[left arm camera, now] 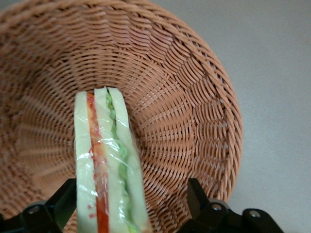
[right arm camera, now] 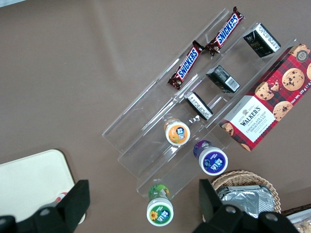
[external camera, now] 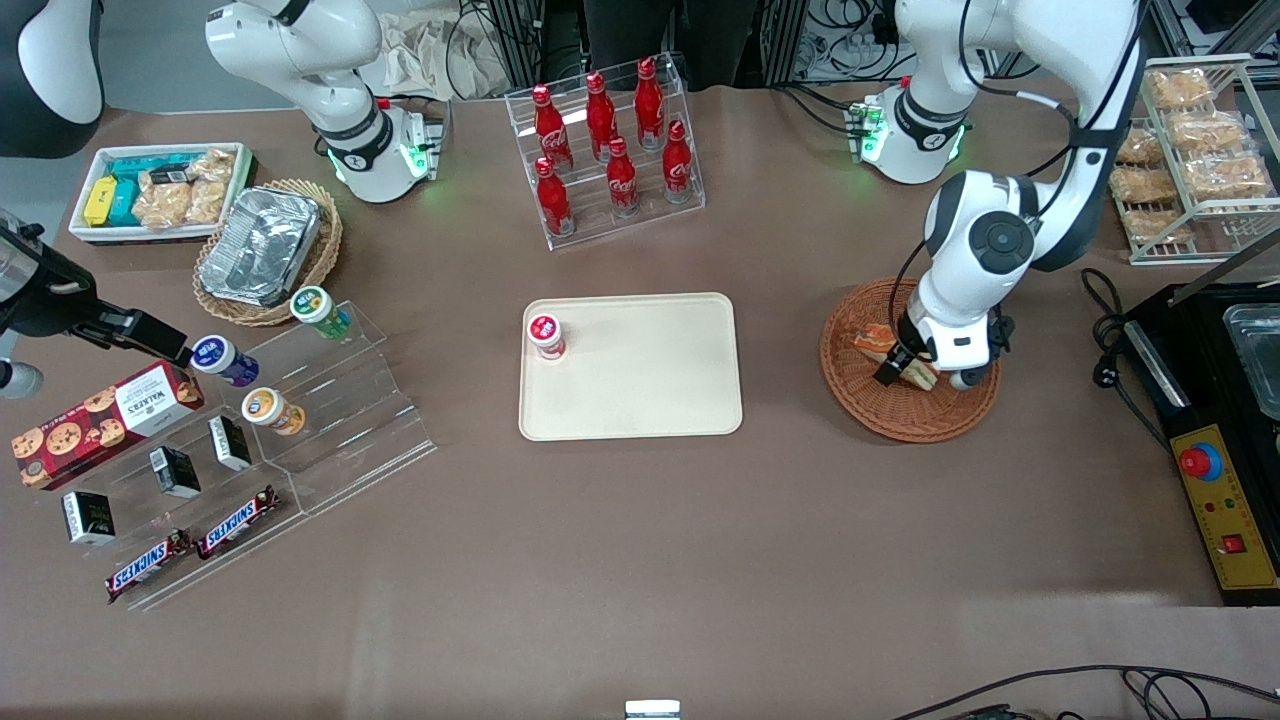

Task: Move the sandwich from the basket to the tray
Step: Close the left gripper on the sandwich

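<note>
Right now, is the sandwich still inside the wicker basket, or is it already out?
Inside. The sandwich stands on edge in the reddish-brown basket, with the open gripper above it; the tray holds only a small cup.

- Even, bright overhead light; soft shadows under the flat cream-beige plastic tray [external camera: 640, 390].
- Glare on the crumpled silver foil container [external camera: 260, 245].
- The left gripper [left arm camera: 131, 206] looks slightly blurred close up.

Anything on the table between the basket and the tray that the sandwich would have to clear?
No. In the front view only bare brown tablecloth lies between the basket and the tray. The claw is above the basket, open over the sandwich.
</note>
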Robot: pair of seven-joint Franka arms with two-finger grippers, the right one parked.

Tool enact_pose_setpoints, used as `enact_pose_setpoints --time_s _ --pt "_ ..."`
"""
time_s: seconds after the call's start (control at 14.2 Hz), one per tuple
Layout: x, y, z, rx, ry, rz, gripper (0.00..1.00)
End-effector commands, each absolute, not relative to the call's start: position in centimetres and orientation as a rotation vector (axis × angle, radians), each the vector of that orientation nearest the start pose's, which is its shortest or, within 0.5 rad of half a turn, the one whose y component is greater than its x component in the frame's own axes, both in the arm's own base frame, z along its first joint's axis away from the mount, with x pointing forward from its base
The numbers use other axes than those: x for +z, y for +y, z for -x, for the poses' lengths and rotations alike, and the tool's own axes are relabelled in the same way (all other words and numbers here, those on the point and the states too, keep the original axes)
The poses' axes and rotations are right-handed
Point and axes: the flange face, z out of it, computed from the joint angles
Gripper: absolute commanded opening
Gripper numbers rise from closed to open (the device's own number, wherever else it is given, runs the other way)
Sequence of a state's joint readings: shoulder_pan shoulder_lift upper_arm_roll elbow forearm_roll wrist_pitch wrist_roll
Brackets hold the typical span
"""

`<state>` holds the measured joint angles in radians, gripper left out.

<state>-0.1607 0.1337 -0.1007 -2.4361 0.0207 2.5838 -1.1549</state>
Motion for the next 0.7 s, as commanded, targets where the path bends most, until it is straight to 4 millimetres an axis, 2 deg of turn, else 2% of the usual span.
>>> enact_pose_setpoints --time_s 0.0,0.07,0.14,0.21,0.28,0.35,0.42,0.49,0.63 --pt "23.0 -12.9 -46.6 -0.060 -1.355 2.873 0.99" --pt "22.7 -12.9 -46.4 -0.066 -1.352 2.877 0.92" --pt "22.3 -12.8 -46.2 -0.059 -1.348 2.875 0.76" --pt "22.2 -12.8 -46.0 -0.056 -1.345 2.873 0.54" --pt "22.2 -12.7 -45.9 -0.054 -1.344 2.872 0.39" --pt "22.3 -12.8 -46.0 -0.058 -1.345 2.874 0.16" --pt "22.6 -12.7 -46.0 -0.062 -1.343 2.876 0.00" --pt "22.7 -12.7 -45.9 -0.065 -1.335 2.881 0.00" --pt "24.3 -12.8 -46.1 -0.099 -1.324 2.898 0.00"
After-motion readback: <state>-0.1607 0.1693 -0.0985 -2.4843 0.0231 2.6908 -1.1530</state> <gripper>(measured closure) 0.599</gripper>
